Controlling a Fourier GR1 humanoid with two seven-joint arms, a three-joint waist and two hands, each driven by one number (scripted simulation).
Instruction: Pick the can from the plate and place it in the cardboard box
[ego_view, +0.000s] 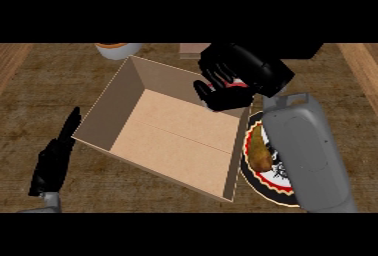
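My right hand (235, 75) hovers over the far right corner of the open cardboard box (118, 107), fingers curled round a can (235, 85) of which only a red and white sliver shows between them. The box's brown floor holds nothing. To the box's right lies the dark plate (251, 172) with a red and white rim, partly under my right forearm. My left hand (55, 157) rests at the lower left beside the box, fingers straight.
A brownish food item (260, 152) lies on the plate. A white bowl with an orange rim (118, 49) stands at the far edge behind the box. A tan block (193, 50) sits near the back centre. The counter is a dark wood-grain surface.
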